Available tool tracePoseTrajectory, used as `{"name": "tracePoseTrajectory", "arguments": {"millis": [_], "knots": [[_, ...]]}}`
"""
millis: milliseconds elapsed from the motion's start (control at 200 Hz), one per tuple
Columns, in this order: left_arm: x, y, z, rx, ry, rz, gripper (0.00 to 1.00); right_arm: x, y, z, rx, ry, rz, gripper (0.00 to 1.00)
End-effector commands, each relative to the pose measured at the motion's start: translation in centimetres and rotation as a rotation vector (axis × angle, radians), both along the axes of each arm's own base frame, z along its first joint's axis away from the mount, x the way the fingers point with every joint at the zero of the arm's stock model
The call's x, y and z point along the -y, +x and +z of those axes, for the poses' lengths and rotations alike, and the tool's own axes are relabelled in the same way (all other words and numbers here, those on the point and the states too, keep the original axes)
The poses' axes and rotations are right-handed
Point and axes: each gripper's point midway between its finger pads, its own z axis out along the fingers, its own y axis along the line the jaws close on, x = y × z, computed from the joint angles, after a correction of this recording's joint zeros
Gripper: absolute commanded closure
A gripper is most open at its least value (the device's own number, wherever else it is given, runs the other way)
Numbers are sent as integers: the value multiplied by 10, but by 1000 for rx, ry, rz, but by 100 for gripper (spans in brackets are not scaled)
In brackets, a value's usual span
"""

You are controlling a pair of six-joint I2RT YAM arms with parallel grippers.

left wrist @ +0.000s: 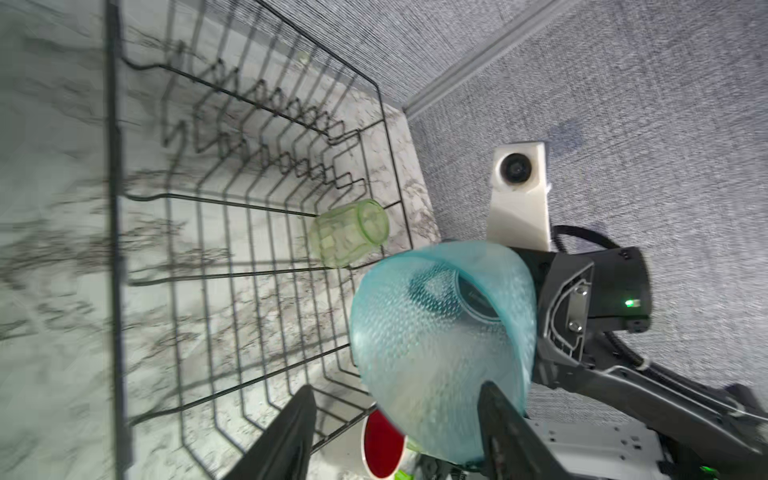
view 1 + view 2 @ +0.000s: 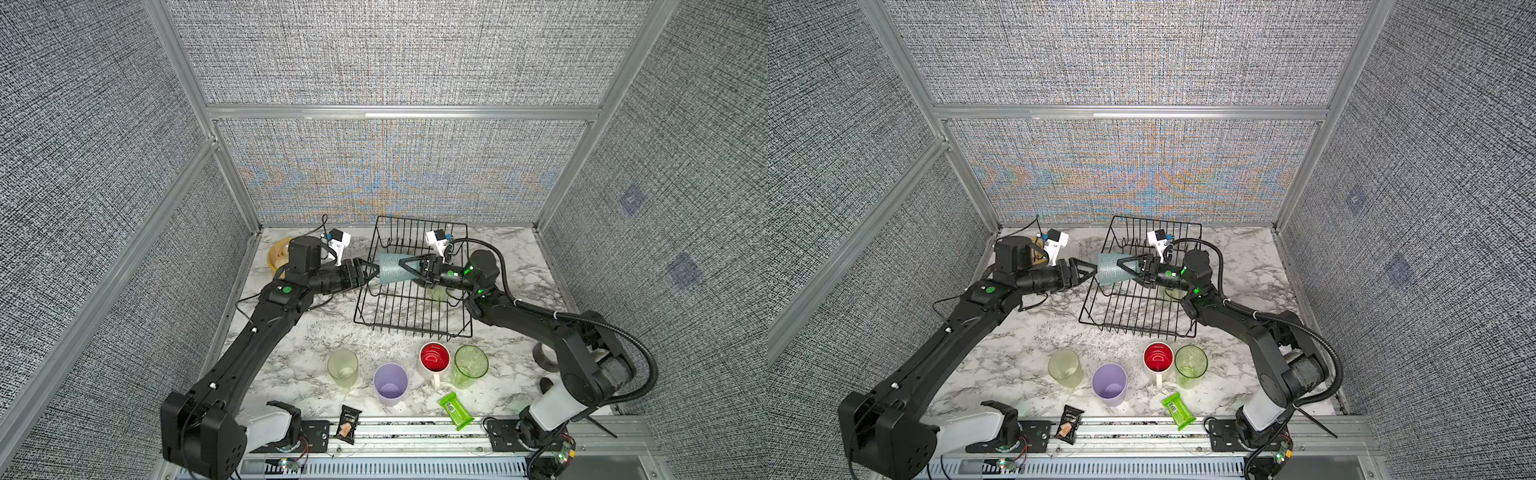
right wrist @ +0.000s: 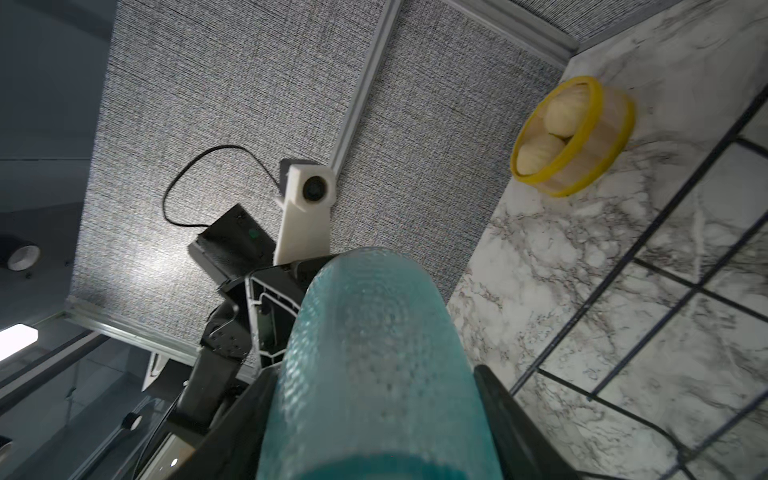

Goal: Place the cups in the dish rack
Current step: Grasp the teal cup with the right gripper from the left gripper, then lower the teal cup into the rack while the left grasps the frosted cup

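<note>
A teal cup [image 2: 390, 268] [image 2: 1111, 269] hangs on its side over the left edge of the black wire dish rack [image 2: 415, 328] [image 1: 112, 208]. My right gripper [image 2: 405, 270] [image 3: 374, 374] is shut on its body [image 3: 374, 332], a finger pressed on each side. My left gripper [image 2: 374, 272] [image 1: 397, 388] is open at the cup's mouth end [image 1: 440, 345]; one finger stands well off it. A clear green tumbler [image 1: 349, 232] lies inside the rack. In front of the rack stand a frosted yellow-green cup [image 2: 343, 365], a lavender cup [image 2: 390, 384], a red-lined mug [image 2: 434, 359] and a clear green tumbler [image 2: 469, 365].
A yellow steamer basket with buns [image 2: 277, 253] [image 3: 573, 137] sits at the back left, behind the left arm. A dark snack pack [image 2: 348, 424] and a green one [image 2: 456, 411] lie at the front edge. A grey tape roll [image 2: 544, 355] sits by the right arm.
</note>
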Motion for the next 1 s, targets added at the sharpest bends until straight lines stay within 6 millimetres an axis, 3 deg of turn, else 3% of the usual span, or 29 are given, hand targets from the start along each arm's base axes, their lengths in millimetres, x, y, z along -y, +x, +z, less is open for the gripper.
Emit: {"name": "tracePoseTrajectory", "arguments": {"millis": [0, 25, 145, 315, 665, 795, 995], "knots": [[-39, -4, -24, 18, 222, 131, 33, 4, 3, -39, 49, -223, -22, 38], [-45, -7, -25, 24, 246, 149, 33, 5, 6, -34, 74, -252, -32, 38], [-66, -21, -35, 19, 339, 196, 30, 15, 15, -50, 119, -451, -71, 38], [-65, -55, -51, -70, 325, 127, 29, 31, 34, -64, 203, -689, -123, 37], [-104, -109, -106, -329, 468, 221, 33, 52, 65, -101, 309, -1195, -158, 38], [-110, -128, -127, -457, 509, 218, 35, 55, 71, -116, 308, -1304, -135, 37], [-112, -141, -138, -526, 496, 230, 36, 56, 82, -130, 308, -1407, -116, 37]]}}
